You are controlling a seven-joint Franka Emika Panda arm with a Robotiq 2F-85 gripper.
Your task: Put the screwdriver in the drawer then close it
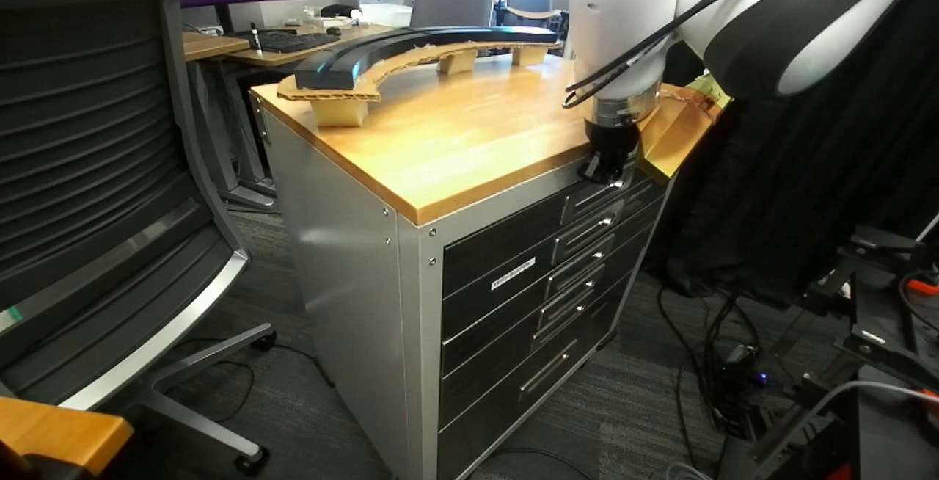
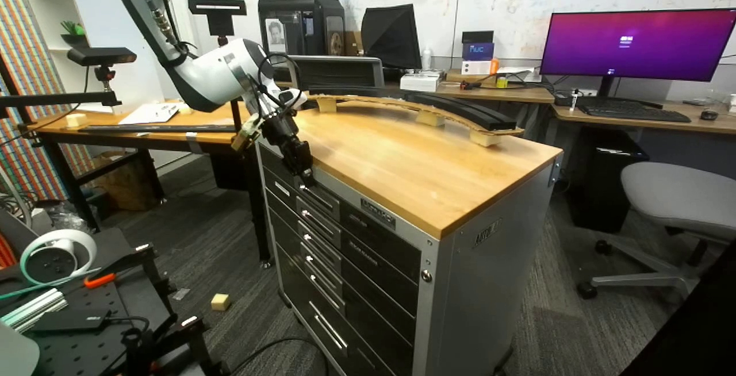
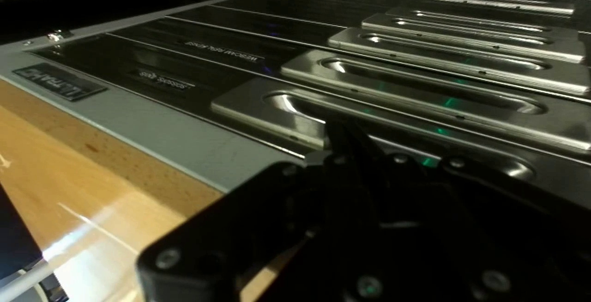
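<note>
We see a tan wooden worktop (image 2: 397,152) over grey carpet (image 2: 213,255), the black jointed pincer (image 3: 348,136) clenched at the dark top drawer (image 3: 203,90), contact unclear.

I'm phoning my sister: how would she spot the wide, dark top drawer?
Find the grey metal cabinet with a light wooden top. Its dark top drawer heads the front stack. Unlike those below, it has the black gripper at its silver handle.

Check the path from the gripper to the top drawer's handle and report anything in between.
Nothing visible stands in the way. In the wrist view the gripper reaches right over the handle of the top drawer, with no loose object showing between them. Whether they touch cannot be told.
</note>
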